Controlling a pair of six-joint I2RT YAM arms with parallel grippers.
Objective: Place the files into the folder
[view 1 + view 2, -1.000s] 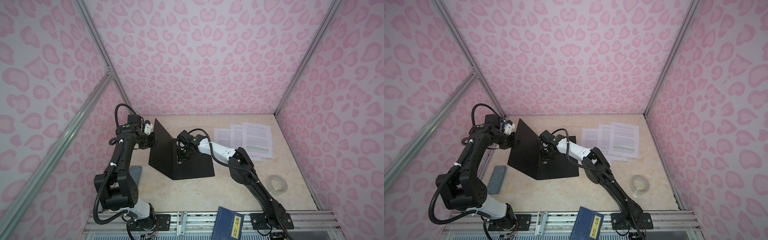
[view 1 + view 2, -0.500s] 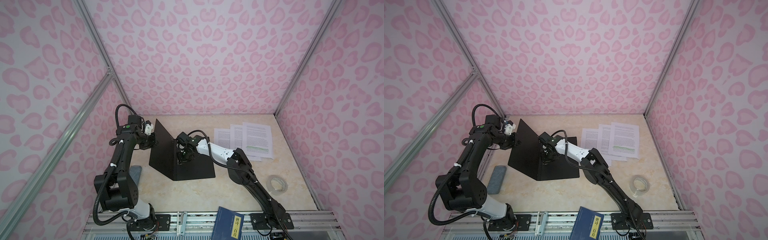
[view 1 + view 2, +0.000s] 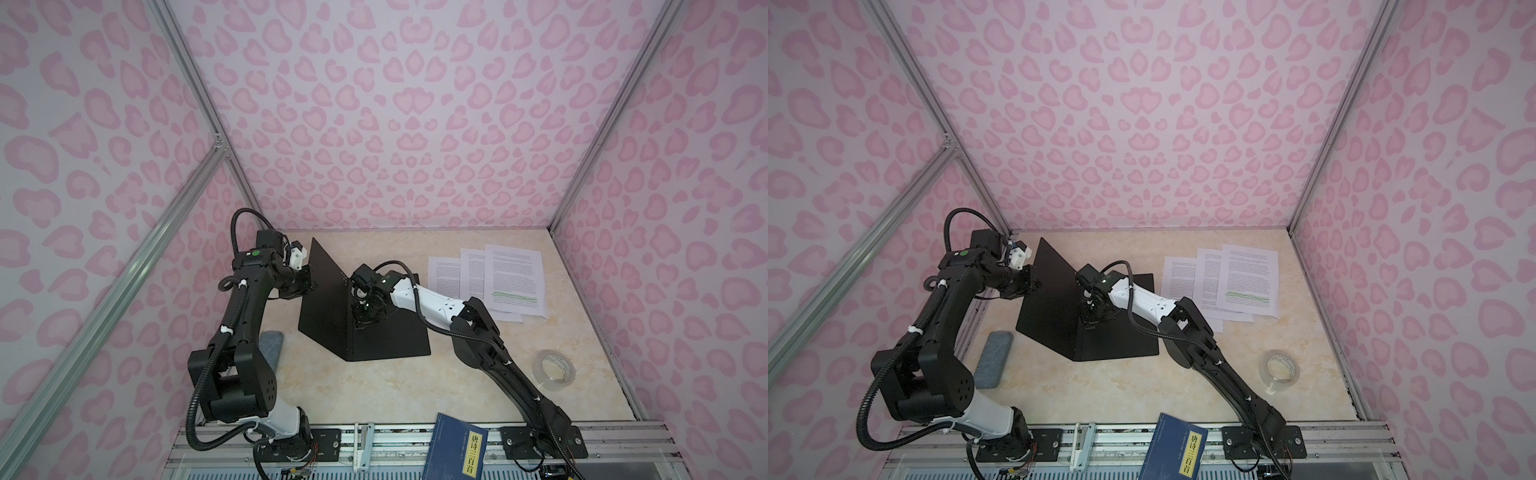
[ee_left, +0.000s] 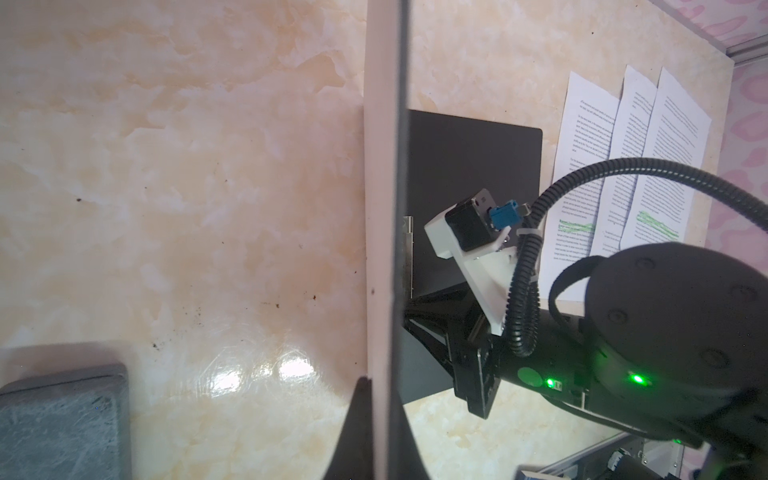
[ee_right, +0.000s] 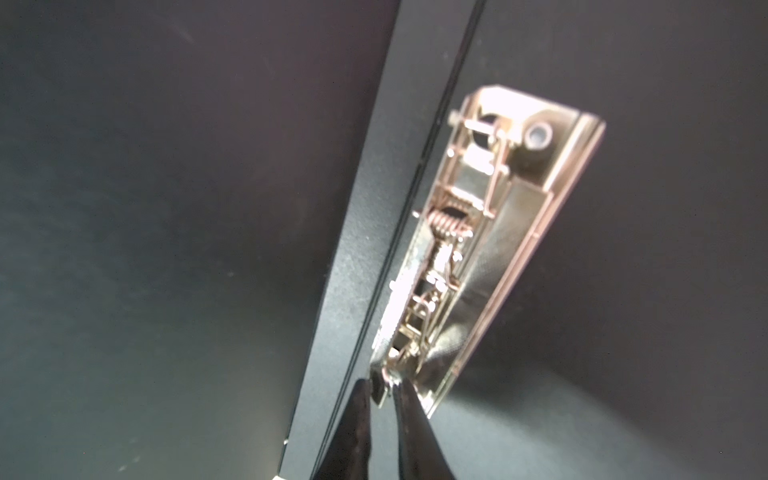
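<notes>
blue book sat at the near edge of the table, the tape roll toward the right edge and a grey pad by the left edge. none of that mattered for the job.

further in, left of the middle, the folder lay open with its black inside showing, one half flat on the table and the other stood up. the left gripper was clamped on the free edge of that raised cover. the right gripper was down on the flat half by the fold, fingers almost together, pinching the end of the metal clip.

my read: the step was opening the clip so paper could go under. i'd want the end seated deeper before lifting, since shiny metal held by just the tips looked likely to slip, and the spring would snap it back. lift in an arc around the hinge, not straight up, or the whole folder drags. the left arm should only steady the cover.

the files, three printed sheets fanned and overlapping, lay toward the far right corner, near the folder but none in it.
</notes>
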